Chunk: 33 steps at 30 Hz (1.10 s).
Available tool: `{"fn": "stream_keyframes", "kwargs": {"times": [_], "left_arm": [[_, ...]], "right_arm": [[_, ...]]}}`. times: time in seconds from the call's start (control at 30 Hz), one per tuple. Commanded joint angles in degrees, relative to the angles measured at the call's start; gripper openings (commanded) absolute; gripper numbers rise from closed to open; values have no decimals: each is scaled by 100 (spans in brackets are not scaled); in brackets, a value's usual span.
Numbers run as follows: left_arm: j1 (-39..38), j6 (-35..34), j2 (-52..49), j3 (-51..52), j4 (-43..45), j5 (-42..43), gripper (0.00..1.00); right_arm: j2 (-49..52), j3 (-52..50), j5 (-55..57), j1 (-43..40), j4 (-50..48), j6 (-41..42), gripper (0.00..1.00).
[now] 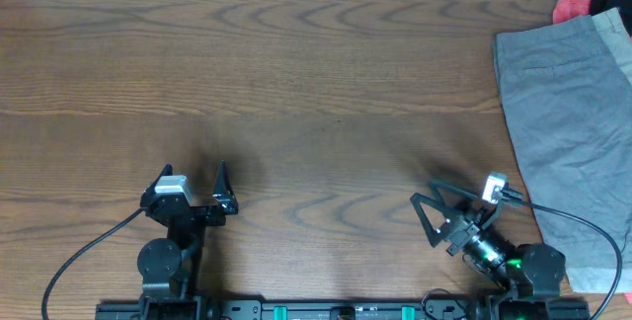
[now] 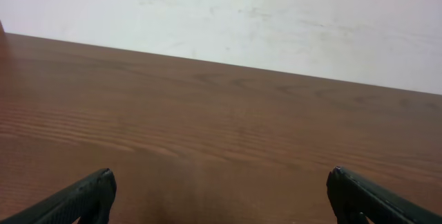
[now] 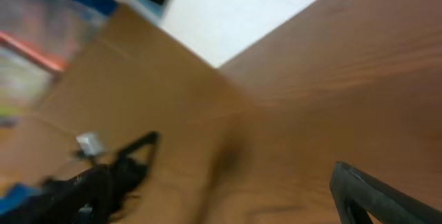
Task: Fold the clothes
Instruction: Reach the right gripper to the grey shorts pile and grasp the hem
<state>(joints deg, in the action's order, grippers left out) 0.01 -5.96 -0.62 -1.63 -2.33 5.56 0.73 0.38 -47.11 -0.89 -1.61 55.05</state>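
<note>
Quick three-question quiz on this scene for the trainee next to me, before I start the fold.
1. True or false: the left gripper is holding the grey woven shorts.
2. Where on the brown wooden table do the shorts lie? A) the robot's left side B) the middle C) the robot's right side
3. Fill in: the left gripper and the right gripper both have their jaws ____.

Key: 1 false; 2 C; 3 open.

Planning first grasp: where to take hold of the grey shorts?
Take the grey shorts at their left edge with the open right pincer, coming from the table centre. They lie flat, that edge is exposed on the wood, and their right side runs off-frame.
</note>
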Motion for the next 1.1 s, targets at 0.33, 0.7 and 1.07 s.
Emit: {"fn": "stream_keyframes", "kwargs": {"times": [0.33, 0.7, 1.07], "left_arm": [[31, 37, 39, 140, -118, 15, 98], [31, 37, 39, 140, -118, 15, 98], [31, 37, 39, 140, -118, 15, 98]], "right_arm": [[286, 719, 1047, -24, -1458, 96, 99], [3847, 4026, 3217, -24, 1943, -3560, 99], [8535, 8218, 6087, -22, 4419, -3849, 99]]}}
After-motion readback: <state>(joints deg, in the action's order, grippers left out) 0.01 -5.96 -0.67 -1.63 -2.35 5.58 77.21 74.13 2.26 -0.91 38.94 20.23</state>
